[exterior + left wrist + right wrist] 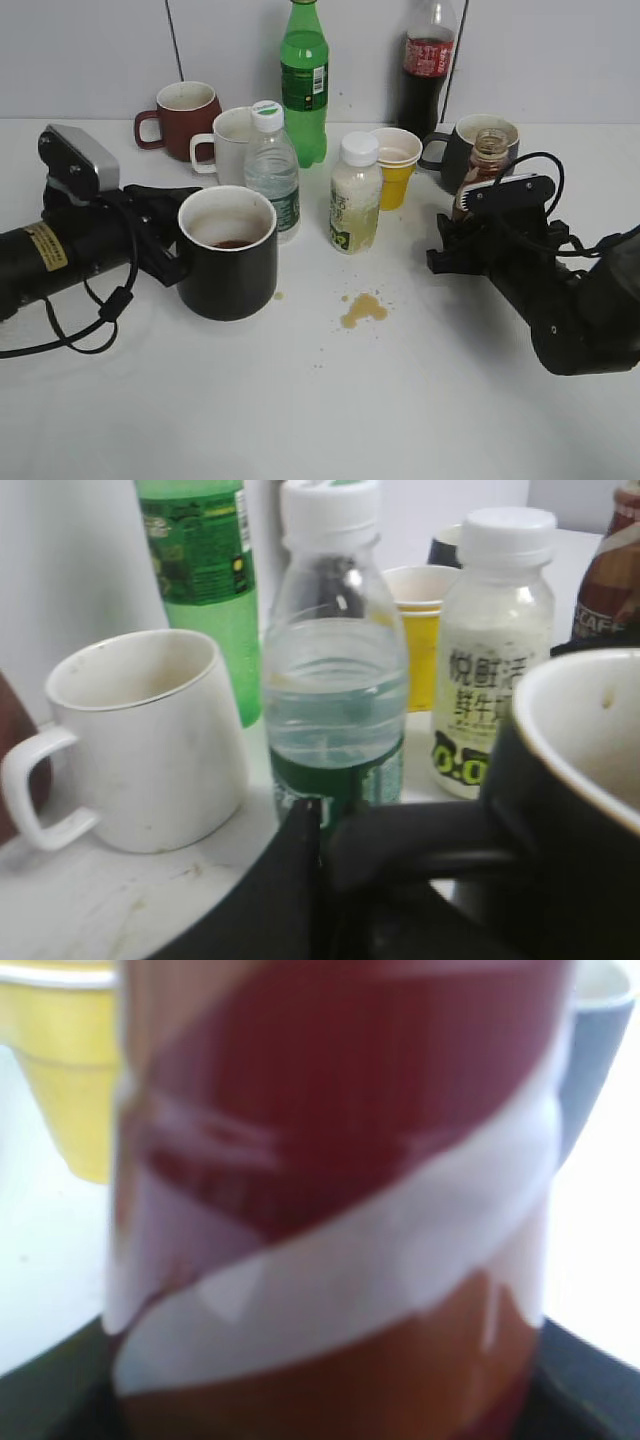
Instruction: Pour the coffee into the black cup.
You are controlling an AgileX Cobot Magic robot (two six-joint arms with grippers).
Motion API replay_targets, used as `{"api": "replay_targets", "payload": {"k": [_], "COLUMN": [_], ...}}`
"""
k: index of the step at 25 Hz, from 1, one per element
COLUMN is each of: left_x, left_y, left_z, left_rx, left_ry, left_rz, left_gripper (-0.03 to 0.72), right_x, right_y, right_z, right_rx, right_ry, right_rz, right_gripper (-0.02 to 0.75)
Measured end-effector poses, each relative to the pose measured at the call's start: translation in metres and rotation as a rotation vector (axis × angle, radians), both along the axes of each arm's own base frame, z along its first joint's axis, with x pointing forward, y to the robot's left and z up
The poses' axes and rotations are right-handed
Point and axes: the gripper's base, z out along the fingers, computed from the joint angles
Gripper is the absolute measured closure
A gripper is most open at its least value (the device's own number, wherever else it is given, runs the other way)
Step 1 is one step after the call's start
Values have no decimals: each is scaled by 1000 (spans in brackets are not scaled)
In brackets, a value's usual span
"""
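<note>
The black cup [228, 262] is held above the white table at the left, with a little brown liquid at its bottom. My left gripper [163, 256] is shut on its black loop handle [430, 842]; the cup's pale rim [560, 695] fills the right of the left wrist view. The coffee bottle [484, 160] is upright and capless at the right, in front of the dark grey mug. My right gripper [468, 222] is shut on its lower body. Its brown and white label [340, 1200] fills the right wrist view. The bottle's base is hidden.
A brown spill [363, 310] lies on the table between the arms. Behind stand a water bottle [272, 170], a white mug [232, 145], a maroon mug [183, 118], a green bottle [304, 80], a milky bottle [356, 195], a yellow cup [396, 168], a cola bottle [427, 65] and a dark grey mug [452, 152].
</note>
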Motion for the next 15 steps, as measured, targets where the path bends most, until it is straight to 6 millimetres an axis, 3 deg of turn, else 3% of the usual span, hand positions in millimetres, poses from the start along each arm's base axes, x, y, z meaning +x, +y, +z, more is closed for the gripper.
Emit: {"api": "replay_targets", "payload": {"k": [10,15], "left_x": [-3,1], "left_y": [-31,-51], "left_z": [5,9], "left_rx": [-9,22], "left_ry": [-15,-21], "left_rz": [-55,-96], "left_gripper": [647,648], "right_x": [-10,-17], "right_y": [21,35], "right_z": [73,89], "right_rx": [-166,-343], "right_ry": [-233,-346], "right_rz": [315,425], "right_gripper": [234,234]}}
